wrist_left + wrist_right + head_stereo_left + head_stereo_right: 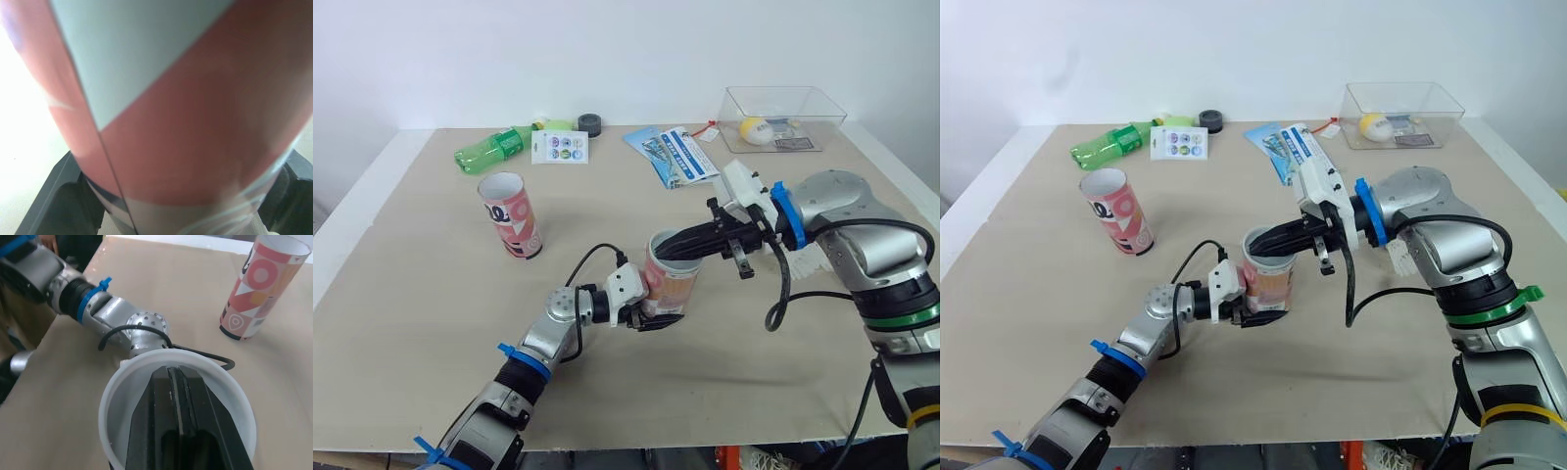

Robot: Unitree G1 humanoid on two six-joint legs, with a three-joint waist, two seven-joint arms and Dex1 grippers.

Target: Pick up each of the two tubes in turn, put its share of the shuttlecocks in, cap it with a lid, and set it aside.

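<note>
Early on: left hand (654,320) grips the pink-and-white cardboard tube (673,282), clenched right hand (176,378) dips inside; other patterned pink tube (511,215) waits uncapped

The left arm reaches forward, its gripper (656,318) clamped around the base of the tube (675,284). The right arm bends inward, its gripper (174,377) fingers pressed together inside the tube's mouth.

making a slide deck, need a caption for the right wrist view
Right claw inside the open tube held by the left claw, second tube standing beyond.
</note>
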